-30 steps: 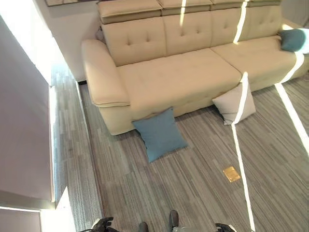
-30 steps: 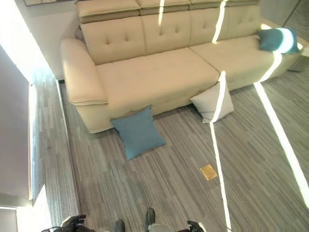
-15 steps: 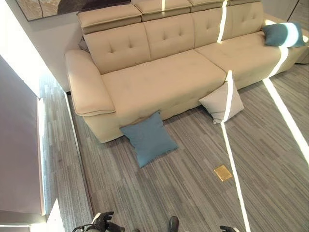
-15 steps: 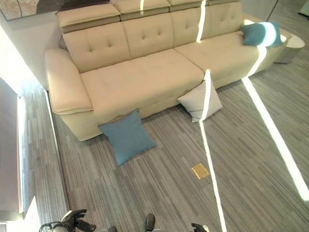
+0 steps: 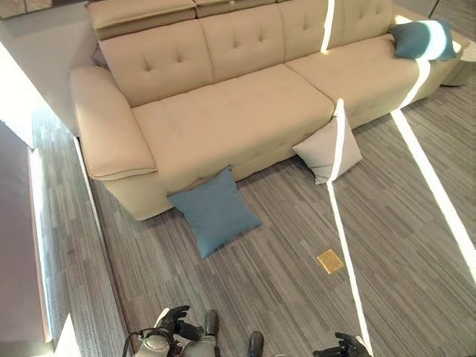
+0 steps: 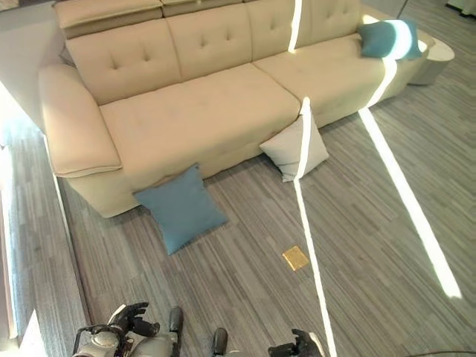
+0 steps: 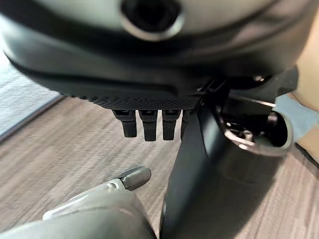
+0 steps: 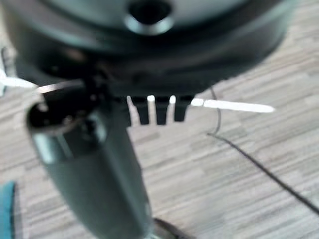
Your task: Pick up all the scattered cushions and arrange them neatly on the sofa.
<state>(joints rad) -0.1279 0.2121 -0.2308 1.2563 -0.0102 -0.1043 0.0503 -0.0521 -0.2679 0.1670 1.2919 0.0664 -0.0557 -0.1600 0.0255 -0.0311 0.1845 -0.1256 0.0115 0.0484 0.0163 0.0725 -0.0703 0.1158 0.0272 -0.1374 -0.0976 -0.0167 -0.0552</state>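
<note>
Since the earlier frames the whole view is shifted, so the camera is moved rather than the cushions, and more of both robot hands is brought into sight at the bottom edge. A beige sofa (image 5: 245,111) is seen across the top of the scene, set on a grey striped floor (image 5: 282,275). A blue cushion (image 5: 214,210) is propped on the floor against the sofa's front, near the armrest end. A white cushion (image 5: 328,147) is leaned against the sofa's front further to the right, well apart from the blue one. A teal cushion (image 5: 424,39) is laid on the seat at the sofa's far right end. A small yellow square (image 5: 330,261) is seen flat on the floor. The left robot hand (image 5: 172,327) is held low with its fingers loosely spread and nothing in them; the right robot hand (image 6: 297,345) is likewise relaxed and empty, its fingers (image 8: 149,112) hanging straight in the wrist view.
</note>
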